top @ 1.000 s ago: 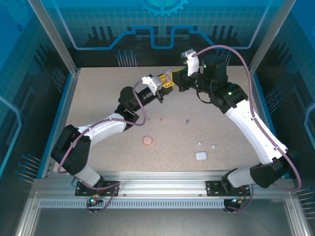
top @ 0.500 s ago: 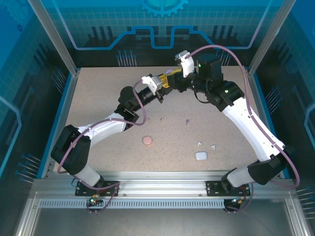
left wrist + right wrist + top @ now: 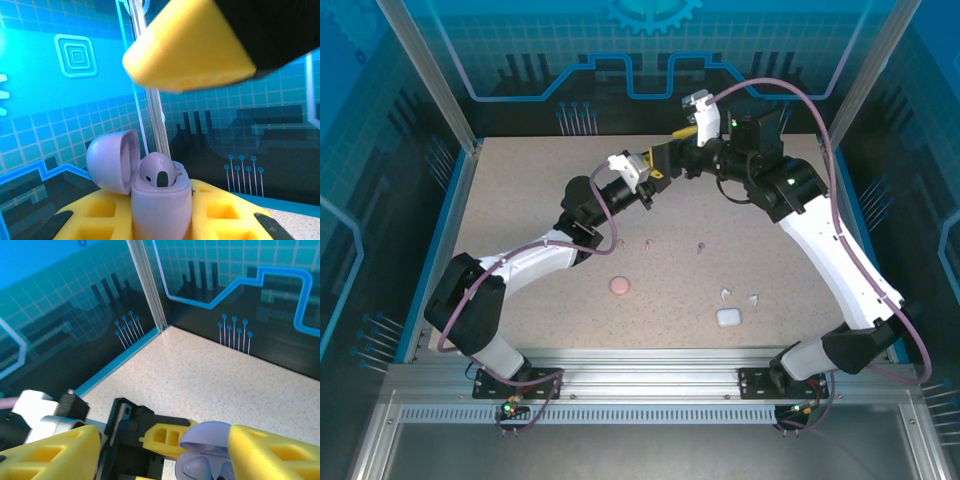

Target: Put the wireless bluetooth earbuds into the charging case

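My left gripper (image 3: 160,217) is shut on the body of a purple charging case (image 3: 161,202), held up in the air at the back of the table. The lid (image 3: 112,161) stands open, and one purple earbud (image 3: 159,172) sits in a socket. My right gripper (image 3: 165,460) is open just above the case (image 3: 202,467), one yellow finger on each side and not touching it. From above, the two grippers (image 3: 658,166) (image 3: 678,146) meet tip to tip. On the table lie a purple earbud (image 3: 701,246), two pink earbuds (image 3: 650,242) and two white earbuds (image 3: 725,293).
A closed pink case (image 3: 619,285) lies on the speckled table (image 3: 520,200) left of centre. A white case (image 3: 728,317) lies near the front, right of centre. Blue glass walls and aluminium posts (image 3: 445,90) surround the table.
My right gripper was shut at the case's opening; it has since opened and drawn back slightly upward. The left gripper has held the case still.
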You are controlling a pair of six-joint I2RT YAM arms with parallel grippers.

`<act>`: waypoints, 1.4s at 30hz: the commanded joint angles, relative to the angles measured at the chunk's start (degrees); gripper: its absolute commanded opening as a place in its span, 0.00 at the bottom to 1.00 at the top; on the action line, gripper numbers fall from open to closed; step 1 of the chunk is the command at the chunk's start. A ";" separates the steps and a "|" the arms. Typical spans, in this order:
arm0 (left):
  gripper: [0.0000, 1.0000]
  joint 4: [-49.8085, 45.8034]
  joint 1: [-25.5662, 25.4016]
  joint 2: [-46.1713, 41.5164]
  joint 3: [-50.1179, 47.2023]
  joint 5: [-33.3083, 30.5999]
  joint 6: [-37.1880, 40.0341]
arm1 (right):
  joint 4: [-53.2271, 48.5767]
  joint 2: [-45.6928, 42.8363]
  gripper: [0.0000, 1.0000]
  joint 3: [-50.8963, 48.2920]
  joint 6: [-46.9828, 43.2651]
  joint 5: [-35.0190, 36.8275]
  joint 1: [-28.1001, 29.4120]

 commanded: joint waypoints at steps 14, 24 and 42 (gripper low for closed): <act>0.00 5.42 0.71 -3.49 -4.04 -3.03 -1.10 | -13.62 -0.89 0.73 -8.93 24.64 13.44 -16.66; 0.00 5.32 1.57 -10.15 -8.32 -3.93 -2.53 | -17.53 19.09 0.64 -12.54 33.00 18.27 -14.43; 0.00 6.14 1.65 -14.68 -11.78 -4.09 -4.25 | -21.96 34.75 0.51 -12.10 37.42 21.01 -7.75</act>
